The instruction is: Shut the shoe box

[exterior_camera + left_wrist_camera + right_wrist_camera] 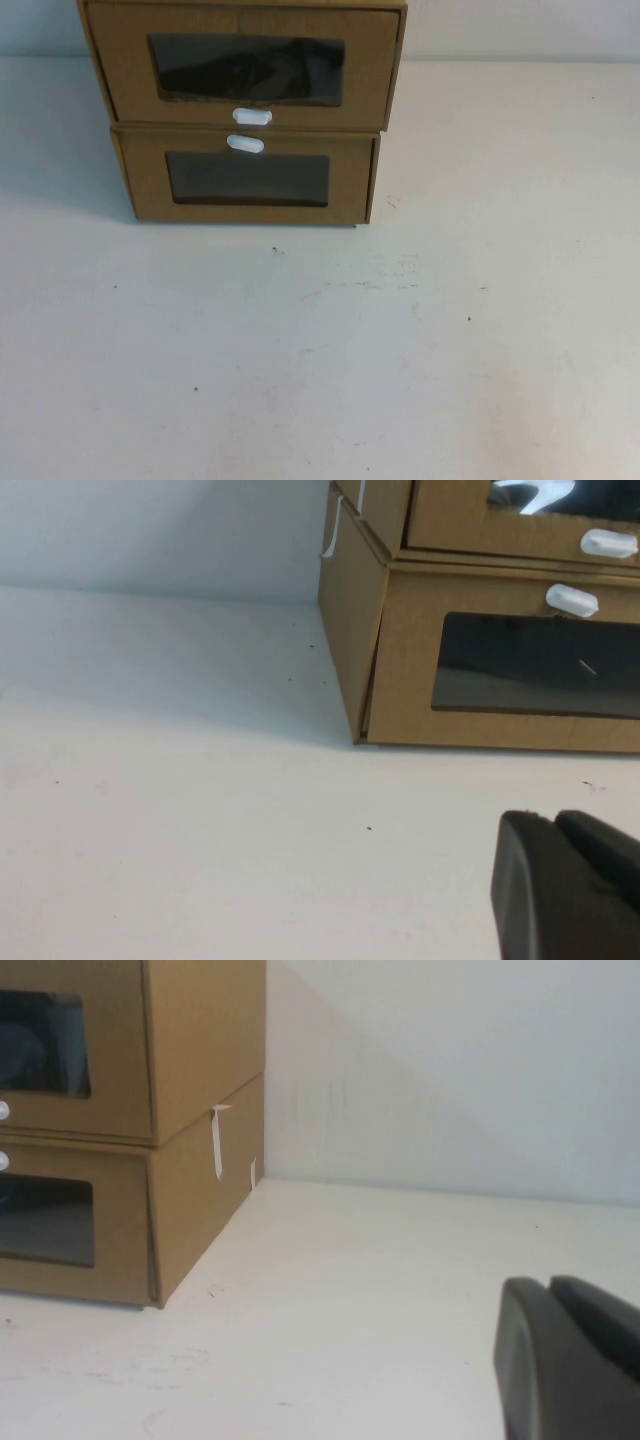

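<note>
White worktop (330,360) fills most of what you see from the high camera, scuffed and flecked with small dark specks, with a pale wall behind it. At its far edge, left of centre, two brown cardboard drawer boxes stand stacked one on the other. The shoe box (245,65) is the upper one: its front carries a clear rectangular window and a small white oval tab (252,116) below that window. Its front sits nearly flush with the sleeve around it, and something dark shows through the window. Under it, touching, is the twin box (247,180), whose white tab sits above its window.

Neither arm appears in the high view. Your left gripper (570,885) shows only as a dark edge in its own wrist camera, low over the worktop and well apart from the left front corner of the stack; you cannot tell how its jaws stand. Your right gripper (570,1355) shows the same way off the stack's right side, clear of the boxes, and its jaws cannot be judged either
</note>
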Tool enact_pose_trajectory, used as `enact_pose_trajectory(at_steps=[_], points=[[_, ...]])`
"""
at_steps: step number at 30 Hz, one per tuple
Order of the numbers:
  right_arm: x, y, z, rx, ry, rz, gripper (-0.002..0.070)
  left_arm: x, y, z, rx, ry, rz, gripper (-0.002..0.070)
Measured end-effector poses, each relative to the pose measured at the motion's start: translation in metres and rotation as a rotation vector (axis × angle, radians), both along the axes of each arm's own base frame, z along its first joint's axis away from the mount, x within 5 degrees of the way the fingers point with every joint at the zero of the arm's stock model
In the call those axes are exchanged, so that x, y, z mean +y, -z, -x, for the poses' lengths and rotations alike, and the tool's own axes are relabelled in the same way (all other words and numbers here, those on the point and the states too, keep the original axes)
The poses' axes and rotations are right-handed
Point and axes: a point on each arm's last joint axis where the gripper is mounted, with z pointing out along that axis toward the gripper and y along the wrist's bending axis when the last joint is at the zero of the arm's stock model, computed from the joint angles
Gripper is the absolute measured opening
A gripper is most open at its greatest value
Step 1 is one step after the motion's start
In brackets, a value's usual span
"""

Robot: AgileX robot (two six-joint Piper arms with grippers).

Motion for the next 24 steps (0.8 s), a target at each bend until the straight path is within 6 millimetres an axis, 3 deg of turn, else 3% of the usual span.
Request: enact_pose_trajectory(at_steps=[10,18,24], points=[[-0.001,0.009,-0.001,0.026,0.013,0.052,-0.0013,0.000,0.000,0.000,0.000,0.000,0.000,-0.0005],[0.000,0.039,-0.001,0.268,0.000,0.073,-0.0013,0.000,0.000,0.000,0.000,0.000,0.000,-0.0005],[0.000,0.044,0.001,0.319,-0.005,0.089,-0.0013,0.000,0.000,0.000,0.000,0.000,0.000,-0.0005]])
